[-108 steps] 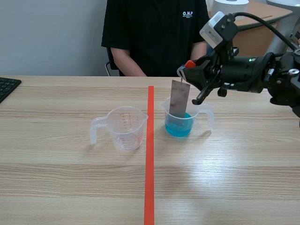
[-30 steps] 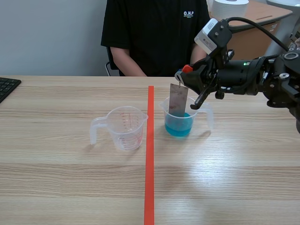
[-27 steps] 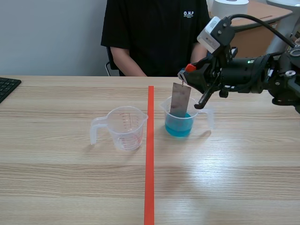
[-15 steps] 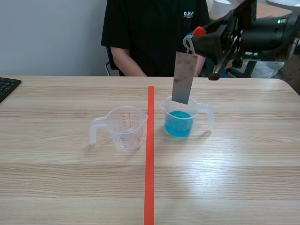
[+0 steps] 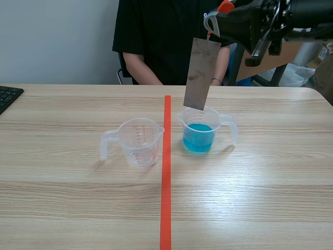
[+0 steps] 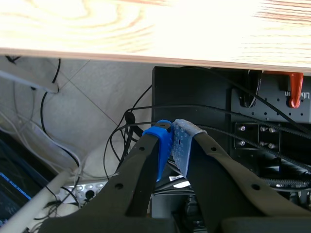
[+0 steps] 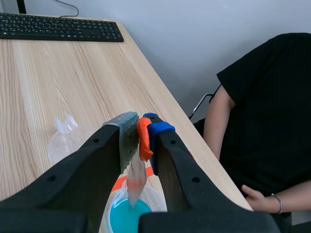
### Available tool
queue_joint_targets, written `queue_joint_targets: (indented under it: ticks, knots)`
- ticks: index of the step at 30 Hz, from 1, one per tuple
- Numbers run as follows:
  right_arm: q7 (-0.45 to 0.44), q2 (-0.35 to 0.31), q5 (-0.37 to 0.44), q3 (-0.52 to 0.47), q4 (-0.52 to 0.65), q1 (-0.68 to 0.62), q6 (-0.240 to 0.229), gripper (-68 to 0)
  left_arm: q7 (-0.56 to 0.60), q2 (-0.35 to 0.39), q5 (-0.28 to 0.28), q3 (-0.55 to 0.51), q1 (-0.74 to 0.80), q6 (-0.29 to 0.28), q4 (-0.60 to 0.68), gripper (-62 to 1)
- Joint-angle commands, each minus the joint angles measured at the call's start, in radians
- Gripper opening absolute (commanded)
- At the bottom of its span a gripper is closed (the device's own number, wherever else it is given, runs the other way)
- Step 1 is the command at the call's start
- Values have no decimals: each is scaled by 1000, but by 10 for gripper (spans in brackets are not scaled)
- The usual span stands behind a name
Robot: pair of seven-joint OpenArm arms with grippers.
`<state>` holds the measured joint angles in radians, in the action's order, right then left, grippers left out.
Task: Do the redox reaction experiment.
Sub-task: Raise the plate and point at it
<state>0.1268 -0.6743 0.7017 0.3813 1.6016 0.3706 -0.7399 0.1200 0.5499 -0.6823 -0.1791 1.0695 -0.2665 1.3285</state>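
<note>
In the scene view, the right pincer [image 5: 220, 14] is high up and squeezes a small orange clip [image 5: 225, 6]. A metal plate [image 5: 198, 73] hangs from the clip. It hangs right over the cup of blue liquid [image 5: 199, 136], with its low end up near the rim and out of the blue. I think it is kept there so drips fall back into the cup. An empty cup [image 5: 139, 141] stands across the red line, maybe for the plate next.

In the left wrist view, the left pincer [image 6: 172, 145] is pressed closed with nothing in it. It is parked below the edge of the surface [image 6: 146, 24], out of the way.

In the right wrist view, the right pincer [image 7: 141, 127] is clenched on the orange clip [image 7: 144, 141]. The metal plate [image 7: 136, 175] hangs down over the cup of blue liquid [image 7: 127, 216].
</note>
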Motion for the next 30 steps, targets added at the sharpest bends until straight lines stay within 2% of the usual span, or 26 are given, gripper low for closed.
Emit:
queue_joint_targets:
  ticks: [1, 4, 10, 16, 20, 25, 30]
  knots:
    - [-12, -24, 33, -27, 16, 23, -6, -660, 10, 52, -6, -1, -3, -17, 14, -582]
    - [-4, -35, 57, -39, 25, 23, -6, -660, 19, 135, -6, -1, -7, -38, 16, -582]
    - [10, -38, 70, -69, 29, 23, -6, -660, 79, 329, -6, -1, -17, -138, 16, -582]
    - [14, -38, 70, -69, 29, 23, -6, -660, 84, 489, -8, 2, -164, -209, 16, -582]
    - [14, -38, 69, -69, 29, 23, -6, -660, 139, 579, -10, 29, -282, -246, 34, -582]
    - [18, -37, 69, -69, 29, 23, -6, -660, 159, 637, -10, 88, -460, -246, 100, -582]
    - [18, -37, 69, -69, 29, 23, -6, -660, 127, 642, -6, 209, -662, -245, 158, -582]
